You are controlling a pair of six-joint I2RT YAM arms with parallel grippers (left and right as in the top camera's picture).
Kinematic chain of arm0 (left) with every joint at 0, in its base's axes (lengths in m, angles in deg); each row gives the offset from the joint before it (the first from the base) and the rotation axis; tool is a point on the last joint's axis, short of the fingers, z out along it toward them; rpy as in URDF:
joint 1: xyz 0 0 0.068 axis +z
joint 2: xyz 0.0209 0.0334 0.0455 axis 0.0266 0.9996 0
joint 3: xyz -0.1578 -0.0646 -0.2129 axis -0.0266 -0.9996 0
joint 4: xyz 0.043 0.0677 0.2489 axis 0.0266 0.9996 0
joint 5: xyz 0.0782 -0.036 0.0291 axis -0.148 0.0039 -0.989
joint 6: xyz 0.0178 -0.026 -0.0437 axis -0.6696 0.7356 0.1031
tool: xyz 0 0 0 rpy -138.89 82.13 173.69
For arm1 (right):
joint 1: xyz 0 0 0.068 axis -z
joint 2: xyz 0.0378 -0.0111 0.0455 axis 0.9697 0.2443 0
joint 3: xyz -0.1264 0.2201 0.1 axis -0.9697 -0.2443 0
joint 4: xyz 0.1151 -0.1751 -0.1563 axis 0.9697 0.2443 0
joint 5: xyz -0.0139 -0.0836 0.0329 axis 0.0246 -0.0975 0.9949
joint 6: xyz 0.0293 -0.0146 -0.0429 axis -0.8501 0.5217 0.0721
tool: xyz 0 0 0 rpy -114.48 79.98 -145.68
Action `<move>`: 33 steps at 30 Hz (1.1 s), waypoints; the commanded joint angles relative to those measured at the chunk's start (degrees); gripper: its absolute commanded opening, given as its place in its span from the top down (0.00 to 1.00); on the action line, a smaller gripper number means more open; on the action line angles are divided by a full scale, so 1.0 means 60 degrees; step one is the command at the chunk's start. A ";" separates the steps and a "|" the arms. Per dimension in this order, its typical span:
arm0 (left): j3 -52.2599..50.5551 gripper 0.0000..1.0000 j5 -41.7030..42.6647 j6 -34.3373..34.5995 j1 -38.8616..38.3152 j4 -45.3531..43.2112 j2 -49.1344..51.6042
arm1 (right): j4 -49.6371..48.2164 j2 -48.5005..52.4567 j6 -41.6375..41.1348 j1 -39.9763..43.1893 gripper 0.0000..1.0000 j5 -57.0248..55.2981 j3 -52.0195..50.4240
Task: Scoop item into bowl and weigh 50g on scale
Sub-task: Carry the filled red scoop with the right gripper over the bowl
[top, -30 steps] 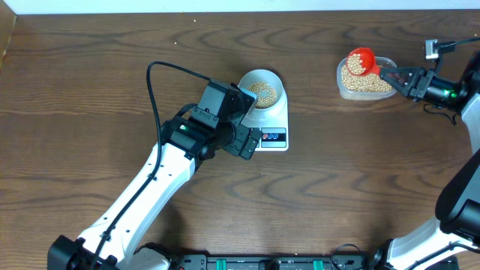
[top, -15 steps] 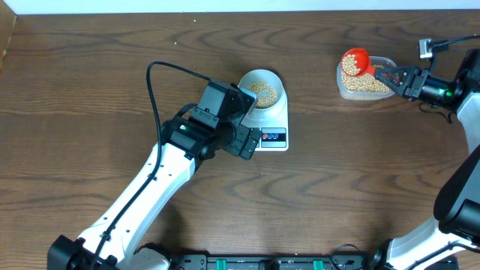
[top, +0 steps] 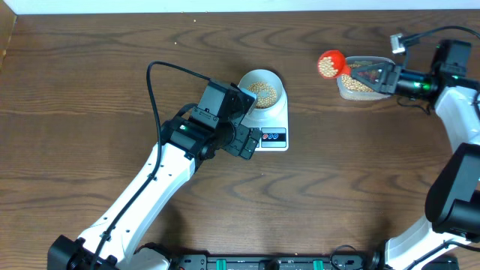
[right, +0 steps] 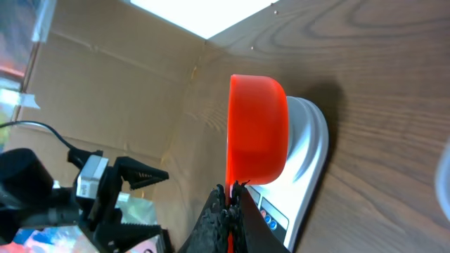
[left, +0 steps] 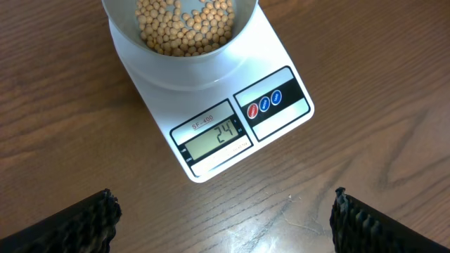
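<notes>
The right gripper [top: 377, 73] is clenched on the handle of the red scoop [top: 331, 64], which hangs over the table [top: 90, 75] just left of the tub [top: 363, 88], loaded with beans [top: 327, 67]. The bowl [top: 262, 76] sits on the scale [top: 274, 124], beans inside, and the display [left: 214, 137] reads 24. The left gripper [left: 223, 204] hovers beside the scale, jaws spread wide, holding nothing.

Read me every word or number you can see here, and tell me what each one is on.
"24": on the LCD display of the scale.
"SF-400": the model label just above that display, small but legible.
Symbols on the three round buttons: too small to read.
Nothing else is readable in any view.
</notes>
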 commanded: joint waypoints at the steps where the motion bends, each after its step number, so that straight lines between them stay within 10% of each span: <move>1: 0.0011 0.02 0.0084 -0.0062 0.0051 -0.0004 -0.0087 | -0.0266 0.0113 -0.0525 -0.0430 0.99 0.0004 -0.0015; 33: 0.0011 0.02 0.0084 -0.0062 0.0051 -0.0004 -0.0087 | -0.1315 0.0084 -0.1031 -0.3909 0.99 -0.3581 -0.0015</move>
